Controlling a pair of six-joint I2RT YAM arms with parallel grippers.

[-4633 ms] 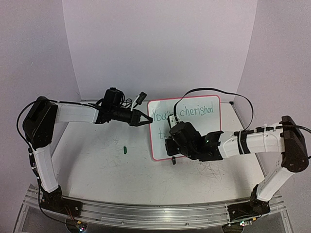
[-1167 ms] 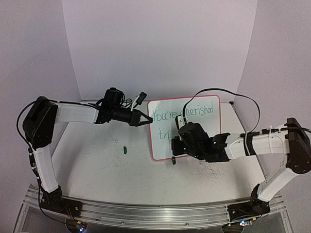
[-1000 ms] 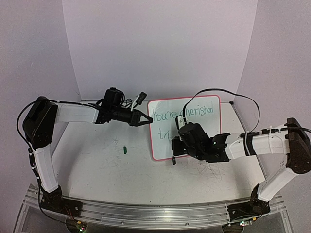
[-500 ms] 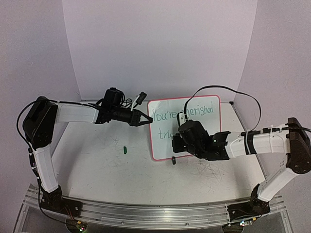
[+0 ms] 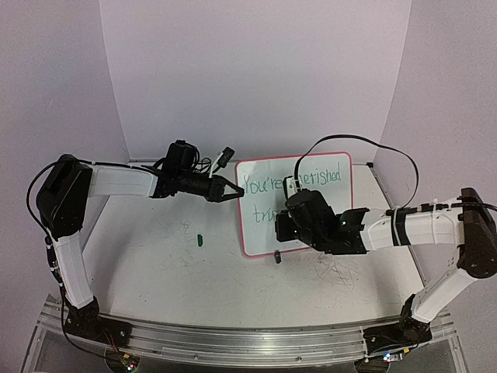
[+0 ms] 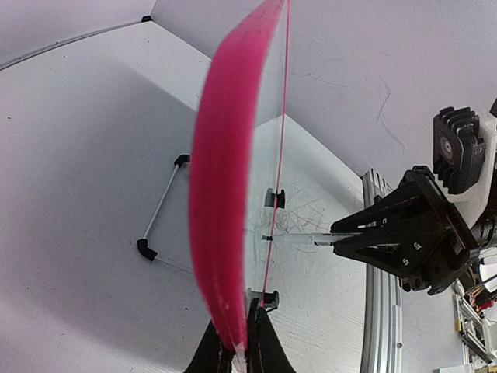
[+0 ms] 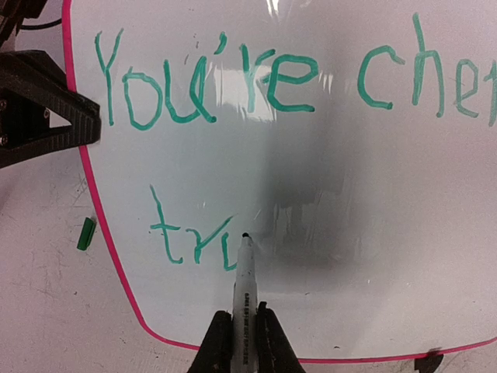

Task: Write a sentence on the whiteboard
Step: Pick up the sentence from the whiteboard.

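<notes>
The marker (image 7: pixel 244 284) points up-frame at the whiteboard (image 7: pixel 373 233), tip seemingly touching.

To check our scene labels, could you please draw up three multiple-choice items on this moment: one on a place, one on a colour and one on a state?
1. Where does the green marker cap lie?
A. on the table, left of the whiteboard
B. on the board's face
C. against the back wall

2. What colour is the sentence?
A. black
B. red
C. green

3. How is the right gripper?
A. open above the table
B. shut on the marker
C. shut on the pink frame

Answers:
1 A: it lies on the tabletop, off the board's left edge.
2 C: every stroke is green.
3 B: its jaws pinch the marker's barrel, and the tip is at the end of "tru".
</notes>
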